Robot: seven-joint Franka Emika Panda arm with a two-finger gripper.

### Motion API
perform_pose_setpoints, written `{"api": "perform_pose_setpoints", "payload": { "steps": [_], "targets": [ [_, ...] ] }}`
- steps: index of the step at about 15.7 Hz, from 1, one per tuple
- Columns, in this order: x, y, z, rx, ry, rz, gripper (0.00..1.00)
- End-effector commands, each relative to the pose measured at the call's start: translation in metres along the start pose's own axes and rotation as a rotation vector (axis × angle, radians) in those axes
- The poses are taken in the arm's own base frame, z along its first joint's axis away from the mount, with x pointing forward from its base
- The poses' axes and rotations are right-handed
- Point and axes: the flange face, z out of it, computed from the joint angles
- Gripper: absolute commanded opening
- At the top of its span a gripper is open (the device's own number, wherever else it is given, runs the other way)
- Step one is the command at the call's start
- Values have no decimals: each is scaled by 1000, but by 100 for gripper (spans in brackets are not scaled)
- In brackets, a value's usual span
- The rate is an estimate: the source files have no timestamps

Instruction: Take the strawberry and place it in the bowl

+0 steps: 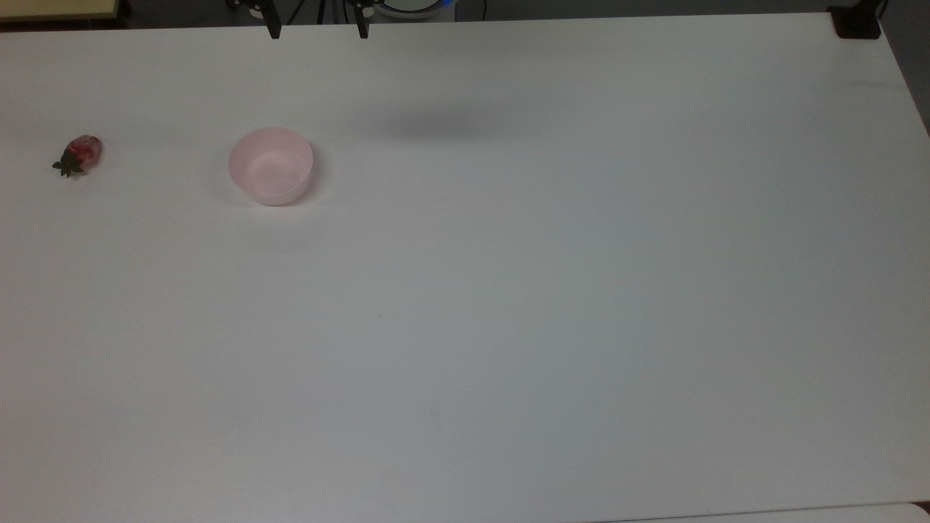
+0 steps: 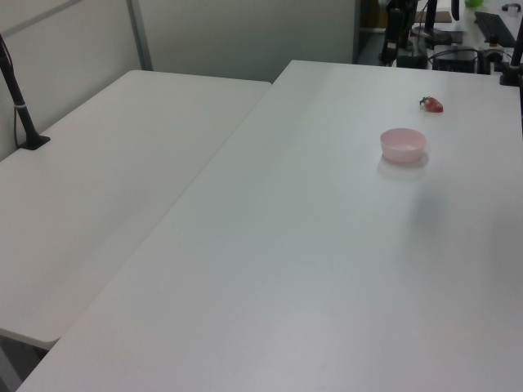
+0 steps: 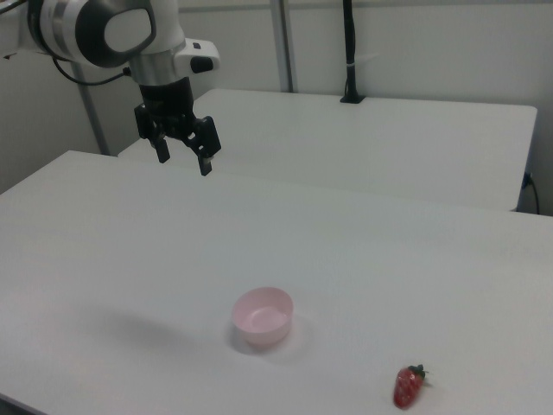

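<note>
My gripper (image 3: 183, 156) hung high in the upper left of the right view, fingers spread wide and holding nothing, well above the white table (image 3: 130, 259) and well apart from both task objects. I judged that posture fit a start: nothing had been reached for yet, and open fingers suited a descent onto a small fruit.

The strawberry (image 1: 80, 155) lay on its side on the table at the far left edge of the top view, its green cap pointing toward the lower left of the frame. The pale pink bowl (image 1: 271, 165) stood upright and empty to its right, clearly apart from it. The fruit being outside the bowl meant the whole task remained ahead.

In the top view, two dark fingertips (image 1: 274, 30) poked in at the upper edge, with a soft shadow on the table below them toward centre. The right view instead gave me the whole wrist and the gap between the fingers, with the strawberry (image 3: 408, 386) at lower right and the bowl (image 3: 263, 316) near bottom centre. The left view placed the bowl (image 2: 403, 144) and strawberry (image 2: 431, 104) in the upper right; there the fruit was small, so its lean was hard to read.
</note>
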Motion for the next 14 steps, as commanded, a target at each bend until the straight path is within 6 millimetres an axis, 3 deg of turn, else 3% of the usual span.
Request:
{"api": "perform_pose_setpoints", "payload": {
  "steps": [1,11,14],
  "targets": [
    [-4,2,-3,8,16,-19,100],
    [-4,5,-4,7,18,-19,100],
    [-11,38,-12,3,24,-107,100]
  ]
}}
